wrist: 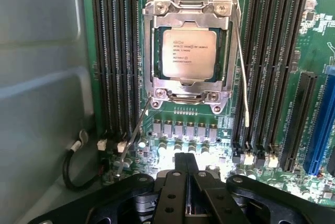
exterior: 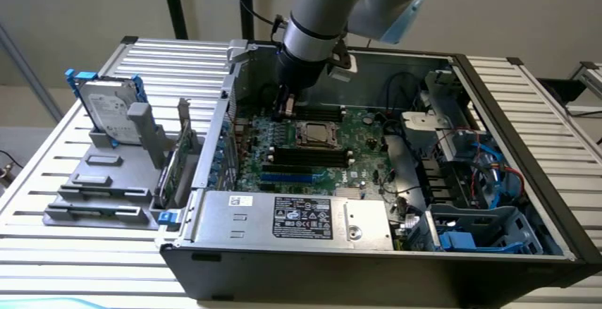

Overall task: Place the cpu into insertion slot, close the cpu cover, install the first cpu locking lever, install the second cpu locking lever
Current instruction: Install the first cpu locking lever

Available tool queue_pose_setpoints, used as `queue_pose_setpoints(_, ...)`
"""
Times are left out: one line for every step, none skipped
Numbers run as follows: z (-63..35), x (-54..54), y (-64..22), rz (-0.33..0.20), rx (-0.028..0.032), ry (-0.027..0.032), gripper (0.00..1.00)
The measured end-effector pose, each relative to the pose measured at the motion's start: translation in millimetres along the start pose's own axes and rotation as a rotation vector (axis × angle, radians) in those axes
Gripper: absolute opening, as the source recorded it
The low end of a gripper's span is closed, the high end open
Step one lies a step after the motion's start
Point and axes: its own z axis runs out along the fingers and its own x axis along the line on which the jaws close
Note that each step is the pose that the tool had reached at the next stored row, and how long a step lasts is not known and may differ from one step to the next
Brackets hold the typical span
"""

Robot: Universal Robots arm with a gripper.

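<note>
Cpu [exterior: 318,134] is sitting mid-frame in the exterior view, cpu cover [wrist: 188,13] down; we're seeing both locking levers [wrist: 242,77] looking unlatched, gripper [wrist: 184,164] clenched, empty.

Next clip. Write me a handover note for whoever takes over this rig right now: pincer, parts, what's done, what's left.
Pincer: shut, empty, poised beside the cpu cover.
Parts: the cpu lies flat, showing through the cover's window; the cover is down over its edges.
Done: cpu placed, cover apparently closed.
Left: one locking lever and the other locking lever both stand loose and look unlatched.
</note>
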Motion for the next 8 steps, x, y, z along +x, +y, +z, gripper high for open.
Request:
queue_pose_setpoints(-0.3,0.1,-0.1,0.005,-0.0006,0.0021,0.11)
queue_pose_setpoints(-0.4,0.1,-0.2,0.01,-0.0013,0.0037,0.11)
queue_pose_setpoints(-0.5,0.1,-0.2,0.017,-0.0023,0.0054,0.11)
queue_pose_setpoints(-0.5,0.1,-0.2,0.024,-0.0033,0.0072,0.11)
queue_pose_setpoints(-0.5,0.1,-0.3,0.033,-0.0046,0.0091,0.11)
queue_pose_setpoints(-0.5,0.1,-0.3,0.042,-0.006,0.0112,0.11)
queue_pose_setpoints(-0.4,0.1,-0.4,0.05,-0.0072,0.0133,0.11)
queue_pose_setpoints(-0.4,0.1,-0.4,0.057,-0.008,0.015,0.11)
